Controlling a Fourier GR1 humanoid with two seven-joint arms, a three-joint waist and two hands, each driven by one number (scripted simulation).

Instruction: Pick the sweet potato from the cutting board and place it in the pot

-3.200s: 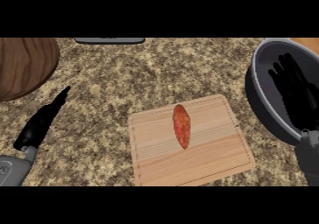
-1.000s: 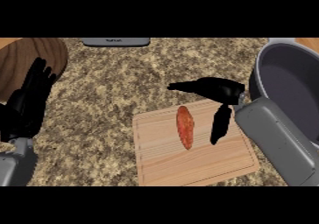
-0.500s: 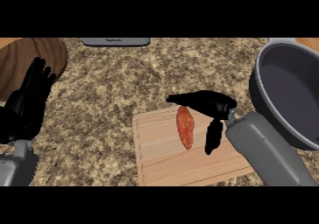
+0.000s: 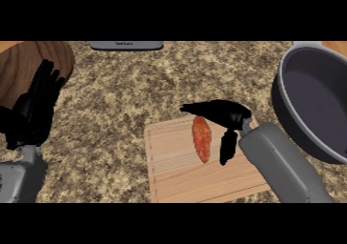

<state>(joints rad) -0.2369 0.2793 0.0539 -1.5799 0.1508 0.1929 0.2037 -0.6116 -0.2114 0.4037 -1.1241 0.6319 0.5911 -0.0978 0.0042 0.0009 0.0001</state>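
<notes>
Nothing is moved yet: the sweet potato [image 4: 201,138] lies on the cutting board [image 4: 183,176], the right hand [image 4: 222,113] arched over its top end, fingers apart, the pot [image 4: 321,102] waiting at three o'clock.

I am seeing my right hand [image 4: 220,113] curling over the sweet potato's [image 4: 201,138] top end on the cutting board [image 4: 183,178]; the pot [image 4: 318,109] is sitting just right.

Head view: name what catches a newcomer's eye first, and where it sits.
The orange sweet potato lies lengthwise on the pale cutting board at lower centre, with the black right hand arched over its top end, thumb down its right side. A big dark pot fills the right edge; the left hand rests open at far left.
</notes>
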